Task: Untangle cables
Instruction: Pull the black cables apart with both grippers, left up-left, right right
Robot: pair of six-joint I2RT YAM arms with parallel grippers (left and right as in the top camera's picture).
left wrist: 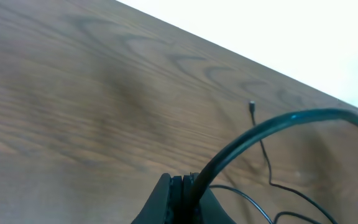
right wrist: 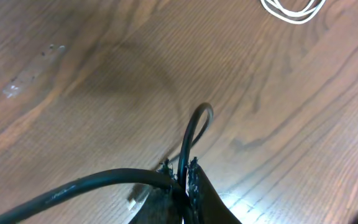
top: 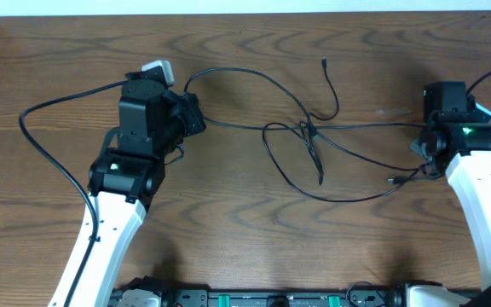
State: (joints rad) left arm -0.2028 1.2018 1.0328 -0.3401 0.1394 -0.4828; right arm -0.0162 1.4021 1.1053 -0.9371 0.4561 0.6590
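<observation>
At both ends of the tangle, each hand is pinched on black cable

Between the shut fingers of the left hand point(left wrist: 180, 186) a black cable point(left wrist: 278, 119) is clamped. It leaves the tips upward and arcs to the right, above the table point(left wrist: 73, 93). Past that arc a thinner cord point(left wrist: 265, 152) lies flat on the wood, ending in a small plug point(left wrist: 252, 106).

The right hand point(right wrist: 184, 171) is likewise closed. Its fingers nip a loop point(right wrist: 197, 121) of black cable that stands just beyond the tips. From the grip one run sweeps away to the lower left, close to the lens and blurred. A white cable point(right wrist: 291, 14) lies coiled on the table at the top right edge of that wrist view. The overhead view shows only a bit of it at the right edge.

From overhead, the hands sit well apart, one toward the left of the table and one near its right side. The cables point(top: 365, 125) lie between them: black strands run in from each hand and cross in a knot point(top: 311, 132) near the middle of the table. Wide loops spread below and to the left of the knot. One loose end point(top: 324, 61) points toward the far edge above it. Another end point(top: 320, 179) lies just below it, and a third end point(top: 392, 181) lies nearer the right hand. Whether both hands hold the same cable I cannot tell.
</observation>
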